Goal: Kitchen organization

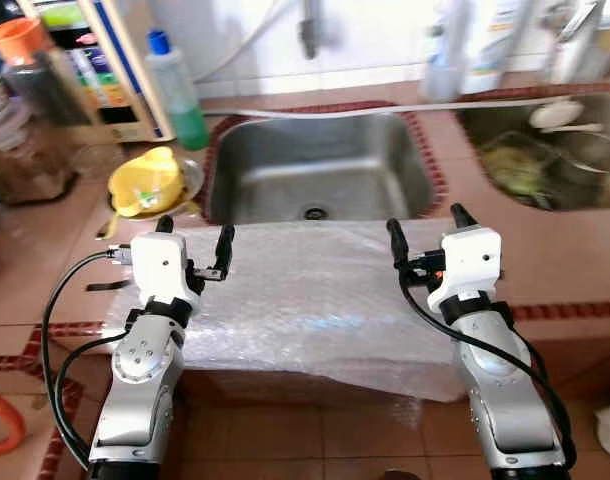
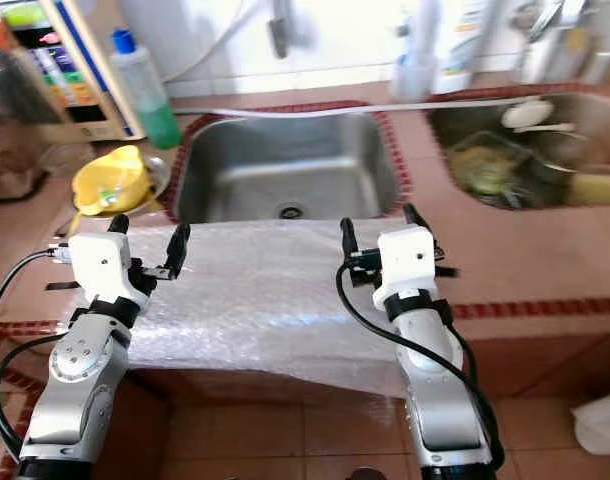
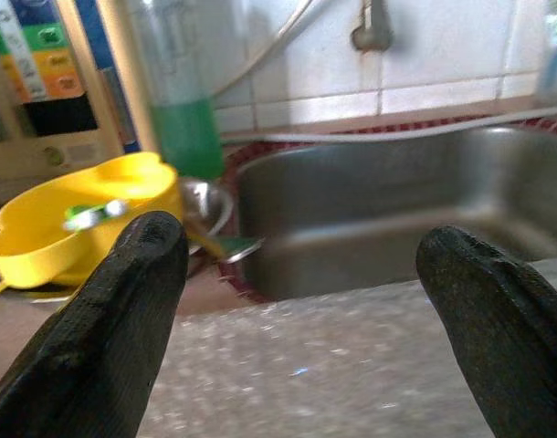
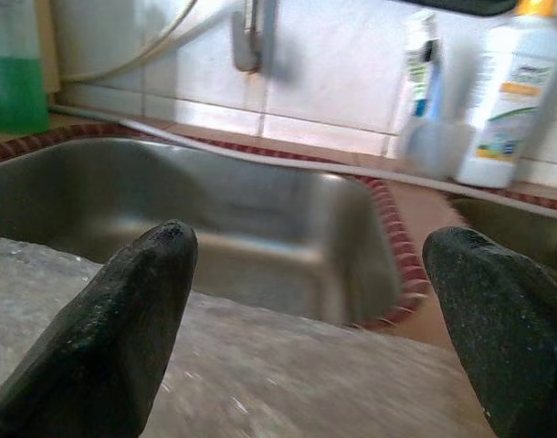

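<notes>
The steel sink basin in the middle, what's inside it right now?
The steel sink basin looks bare apart from its round drain. Its front edge is covered by the clear bubble wrap sheet, so anything there is hidden.

I'm looking at a home kitchen: a steel sink [image 1: 320,165] set in a tiled counter [image 1: 45,270], dish soap bottle [image 1: 177,92] left of the sink, dirty dishes [image 1: 545,150] to its right.

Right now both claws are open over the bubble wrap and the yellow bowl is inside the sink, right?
Not quite. The left eye view shows the yellow bowl on the counter beside the sink, not inside it. The left claw and right claw are indeed open over the bubble wrap.
</notes>
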Controlling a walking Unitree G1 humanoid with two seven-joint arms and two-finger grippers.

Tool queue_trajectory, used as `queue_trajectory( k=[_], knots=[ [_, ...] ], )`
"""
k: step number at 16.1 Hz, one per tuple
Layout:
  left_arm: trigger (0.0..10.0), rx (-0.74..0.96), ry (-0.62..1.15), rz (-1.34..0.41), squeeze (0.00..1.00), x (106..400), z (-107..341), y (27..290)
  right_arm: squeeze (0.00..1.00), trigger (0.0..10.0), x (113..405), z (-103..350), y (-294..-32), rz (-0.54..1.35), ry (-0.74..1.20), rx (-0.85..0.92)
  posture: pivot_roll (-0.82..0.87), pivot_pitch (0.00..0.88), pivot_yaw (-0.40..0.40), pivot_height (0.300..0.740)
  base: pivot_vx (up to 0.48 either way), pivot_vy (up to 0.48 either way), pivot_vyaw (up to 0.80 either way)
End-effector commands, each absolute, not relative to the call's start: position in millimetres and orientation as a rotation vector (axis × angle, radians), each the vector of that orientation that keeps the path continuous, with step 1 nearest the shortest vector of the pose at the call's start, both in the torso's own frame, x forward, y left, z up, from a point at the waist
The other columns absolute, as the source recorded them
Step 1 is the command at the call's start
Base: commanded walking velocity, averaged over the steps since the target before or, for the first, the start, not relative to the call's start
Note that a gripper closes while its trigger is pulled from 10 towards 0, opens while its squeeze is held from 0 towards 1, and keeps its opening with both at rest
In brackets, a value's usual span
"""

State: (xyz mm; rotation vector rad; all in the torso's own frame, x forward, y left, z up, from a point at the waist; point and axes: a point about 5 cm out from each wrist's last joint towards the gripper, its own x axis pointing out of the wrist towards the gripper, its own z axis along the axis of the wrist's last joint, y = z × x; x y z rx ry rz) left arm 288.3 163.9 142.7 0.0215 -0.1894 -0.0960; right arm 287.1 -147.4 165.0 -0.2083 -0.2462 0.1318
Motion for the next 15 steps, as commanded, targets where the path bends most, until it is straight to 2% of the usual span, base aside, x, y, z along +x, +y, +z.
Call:
queue_trajectory(
  k=[1,5,15],
  knots=[
    [10.0,0.037,-0.184,-0.068,0.0,287.4,142.0,168.3,0.0,10.0,286.3,164.5,-144.3,0.152,-0.244,-0.203,-0.17,0.125,0.103,0.74,0.0,0.0,0.0],
    [10.0,0.058,-0.191,0.004,0.0,290.2,145.5,175.8,0.0,10.0,287.5,167.1,-139.4,0.177,-0.262,-0.209,-0.17,0.127,0.104,0.74,0.0,0.0,0.0],
    [10.0,0.051,-0.211,-0.049,0.0,289.9,148.5,171.9,0.0,10.0,288.3,168.6,-138.6,0.18,-0.267,-0.204,-0.17,0.125,0.104,0.74,0.0,0.0,0.0]
  ],
)
